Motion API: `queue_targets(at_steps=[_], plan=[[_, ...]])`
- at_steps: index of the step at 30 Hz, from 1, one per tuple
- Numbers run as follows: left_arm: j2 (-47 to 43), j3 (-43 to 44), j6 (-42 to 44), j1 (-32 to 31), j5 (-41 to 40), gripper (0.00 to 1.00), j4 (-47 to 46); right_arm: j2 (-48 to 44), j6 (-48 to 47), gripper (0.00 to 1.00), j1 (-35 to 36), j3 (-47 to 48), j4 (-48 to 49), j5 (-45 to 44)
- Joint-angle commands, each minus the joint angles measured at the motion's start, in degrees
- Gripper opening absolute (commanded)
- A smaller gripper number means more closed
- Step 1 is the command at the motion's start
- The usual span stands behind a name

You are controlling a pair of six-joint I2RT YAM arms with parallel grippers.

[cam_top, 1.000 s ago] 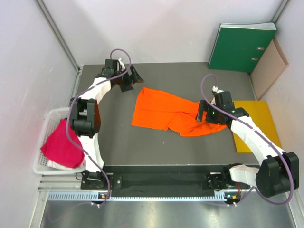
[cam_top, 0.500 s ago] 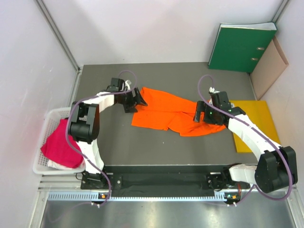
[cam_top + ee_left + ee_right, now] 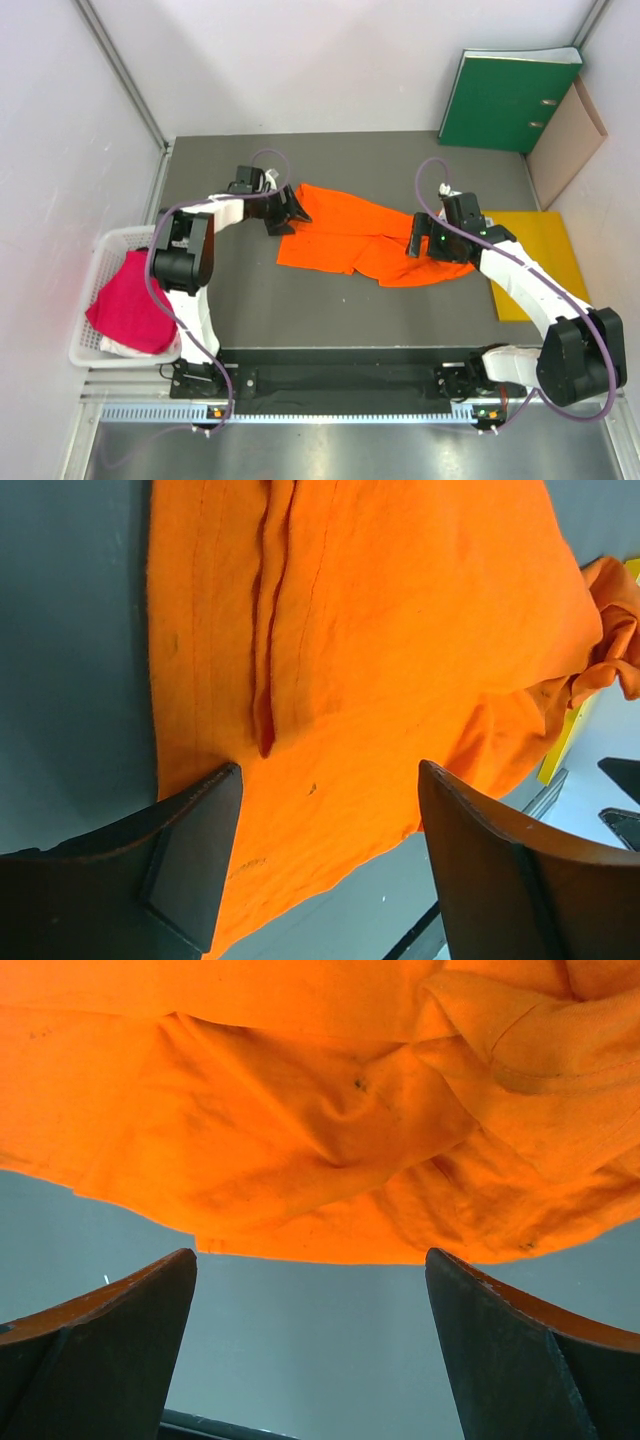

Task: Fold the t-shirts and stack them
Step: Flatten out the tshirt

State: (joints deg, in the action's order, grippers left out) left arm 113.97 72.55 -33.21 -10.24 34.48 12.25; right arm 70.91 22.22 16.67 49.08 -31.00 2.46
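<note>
Two t-shirts, neither folded. The orange t-shirt (image 3: 350,238) lies rumpled mid-counter (image 3: 330,320); the magenta t-shirt (image 3: 130,305) sits in the basket (image 3: 110,240) at 9 o'clock. Left gripper (image 3: 295,212): jaws apart, straddling the orange shirt's 9 o'clock edge. Right gripper (image 3: 413,243): jaws wide at its 3 o'clock side, holding nothing. Folding and stacking are both outstanding.

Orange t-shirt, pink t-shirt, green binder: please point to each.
orange t-shirt (image 3: 350,235), top view, middle of the cloth.
pink t-shirt (image 3: 130,305), top view, middle of the heap.
green binder (image 3: 505,100), top view, front cover.
</note>
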Motion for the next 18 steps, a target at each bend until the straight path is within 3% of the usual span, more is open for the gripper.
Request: queue_targets(at_steps=[1, 9, 12, 16, 17, 18], plan=[[2.13, 2.33, -0.98, -0.83, 0.24, 0.74, -3.29, -0.16, 0.02, 0.97, 0.65, 1.28, 2.09, -0.26], [4.59, 5.22, -2.21, -2.06, -0.11, 0.63, -3.90, 0.54, 0.11, 0.97, 0.91, 1.28, 2.35, -0.26], [5.82, 6.54, -2.30, -2.15, -0.20, 0.49, -4.08, 0.72, 0.11, 0.97, 0.91, 1.28, 2.18, -0.53], [7.31, 9.88, -1.16, -2.15, -0.82, 0.16, -2.23, 0.63, -0.07, 0.97, 1.00, 1.54, 1.83, -0.79], [7.49, 10.41, -0.98, -2.07, -0.90, 0.00, -1.97, 0.63, -0.16, 0.97, 1.00, 1.72, 1.74, -1.05], [7.23, 11.37, -0.98, -2.06, -1.34, 0.00, -1.53, 0.63, -0.07, 0.97, 1.00, 1.72, 1.30, -1.31]])
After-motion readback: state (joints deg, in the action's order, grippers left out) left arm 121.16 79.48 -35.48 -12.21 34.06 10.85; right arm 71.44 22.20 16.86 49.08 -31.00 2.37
